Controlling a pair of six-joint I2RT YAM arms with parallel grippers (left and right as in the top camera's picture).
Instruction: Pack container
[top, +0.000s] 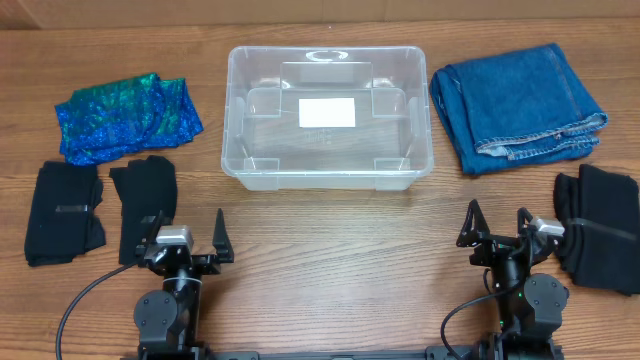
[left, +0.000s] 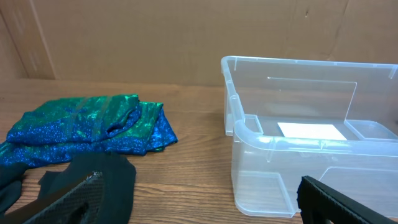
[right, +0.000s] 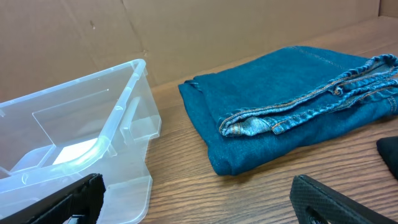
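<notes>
The clear plastic container (top: 327, 168) stands at the table's middle back, empty, with a white label (top: 327, 112) on its bottom. It also shows in the left wrist view (left: 298, 168) and the right wrist view (right: 81, 155). Folded blue jeans (top: 515, 105) lie to its right, also in the right wrist view (right: 292, 99). A shiny blue-green cloth (top: 125, 115) lies to its left, also in the left wrist view (left: 93, 124). Black garments lie at the left (top: 100, 205) and right (top: 600, 225). My left gripper (top: 188, 235) and right gripper (top: 497, 225) are open and empty near the front edge.
A cardboard wall (left: 186, 37) stands behind the table. Bare wood (top: 330, 260) lies between the two grippers and in front of the container.
</notes>
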